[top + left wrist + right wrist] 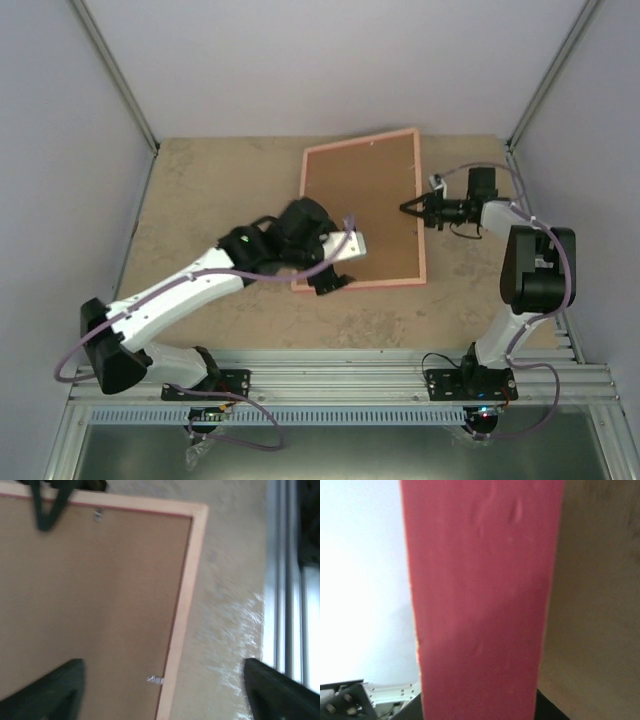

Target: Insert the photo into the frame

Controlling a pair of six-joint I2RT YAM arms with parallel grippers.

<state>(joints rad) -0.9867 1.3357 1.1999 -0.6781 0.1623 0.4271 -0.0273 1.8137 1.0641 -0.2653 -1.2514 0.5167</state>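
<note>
1. Two jaws stand wide apart: your left gripper (333, 280) hovers over the near-left corner of the frame (362, 142), holding nothing.
2. Frame is held back-up above mid-table with the backing board (365, 215) seated; photo not visible.
3. Your right gripper (407, 208) looks pinched on the right rail, probably steadying it.

Pale lilac walls (330, 60) closed three sides, grey metal posts (115, 75) stood in the corners, speckled beige tabletop (200, 190), aluminium rails (350, 372) lined the near edge.

Soft, even light overhead; both wrist views blur, with white glare left of the close frame (480, 605).
</note>
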